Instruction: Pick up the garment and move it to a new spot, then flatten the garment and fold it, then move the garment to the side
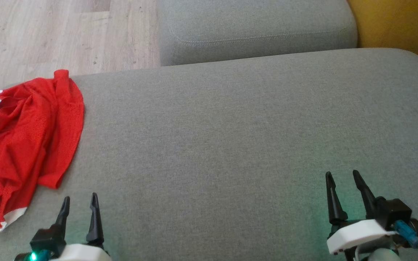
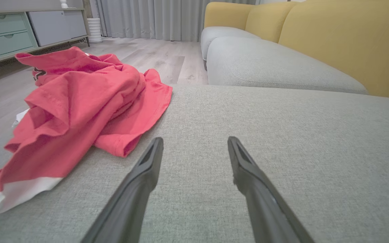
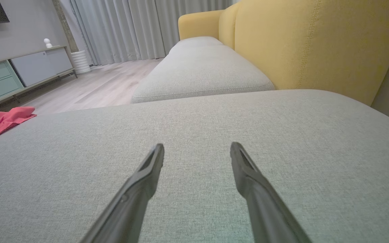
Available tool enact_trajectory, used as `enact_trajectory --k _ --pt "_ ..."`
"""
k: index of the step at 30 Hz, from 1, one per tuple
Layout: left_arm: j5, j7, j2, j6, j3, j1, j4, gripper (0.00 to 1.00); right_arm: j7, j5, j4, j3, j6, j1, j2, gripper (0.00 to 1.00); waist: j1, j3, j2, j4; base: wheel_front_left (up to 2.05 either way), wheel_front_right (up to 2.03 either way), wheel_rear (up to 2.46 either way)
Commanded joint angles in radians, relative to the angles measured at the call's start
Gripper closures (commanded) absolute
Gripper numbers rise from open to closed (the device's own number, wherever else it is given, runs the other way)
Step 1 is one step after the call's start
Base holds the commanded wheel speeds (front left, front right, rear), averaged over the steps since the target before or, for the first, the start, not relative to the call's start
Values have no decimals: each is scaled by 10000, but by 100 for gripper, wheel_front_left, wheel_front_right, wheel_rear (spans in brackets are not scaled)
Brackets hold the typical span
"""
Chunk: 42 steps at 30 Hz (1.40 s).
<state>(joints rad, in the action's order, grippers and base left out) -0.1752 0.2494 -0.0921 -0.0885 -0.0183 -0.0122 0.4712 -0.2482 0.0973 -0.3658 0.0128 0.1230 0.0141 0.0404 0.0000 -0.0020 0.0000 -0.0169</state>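
- I see the red shirt (image 1: pixel 27 137) crumpled in a heap at the left edge of the grey seat cushion (image 1: pixel 230 127), its white-trimmed hem nearest me.
- My left gripper (image 1: pixel 80 197) hovers just beside the shirt's near corner with its jaws spread wide, holding nothing. Plain cushion fabric lies between its fingertips and the cloth.
- My right gripper (image 1: pixel 341 173) sits well apart from the shirt, over the cushion's right side, jaws likewise apart and empty.
- Past the cushion lies a second grey cushion (image 1: pixel 256 29), with the yellow backrest (image 1: pixel 397 25) to the right.
- Wooden floor (image 1: pixel 49 32) runs beyond the shirt to a low cabinet (image 2: pixel 8 33) and grey curtains (image 2: pixel 147 18).
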Motion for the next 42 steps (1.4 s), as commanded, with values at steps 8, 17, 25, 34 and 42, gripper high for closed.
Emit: enact_trajectory --k 8,17,25,34,42 --pt "9 124 -118 -17 -474 -406 -153 0 -136 54 150 223 77 -395 99 0 0 -17 0 33 0 0 0" --pt "52 124 -41 -81 -394 -480 -87 0 -136 -79 243 303 77 -281 99 0 0 -113 0 546 0 0 0" --pt "126 124 -77 -126 -306 -407 32 0 -136 148 311 726 77 -170 99 0 0 -347 0 2156 0 0 0" --pt "35 124 -278 -122 -474 19 94 0 -136 311 180 1424 77 -357 99 0 0 -477 0 3844 0 0 0" --pt "-239 124 -321 -177 -568 -44 -121 0 -136 229 208 1767 77 -568 99 0 0 -132 0 3920 0 0 0"
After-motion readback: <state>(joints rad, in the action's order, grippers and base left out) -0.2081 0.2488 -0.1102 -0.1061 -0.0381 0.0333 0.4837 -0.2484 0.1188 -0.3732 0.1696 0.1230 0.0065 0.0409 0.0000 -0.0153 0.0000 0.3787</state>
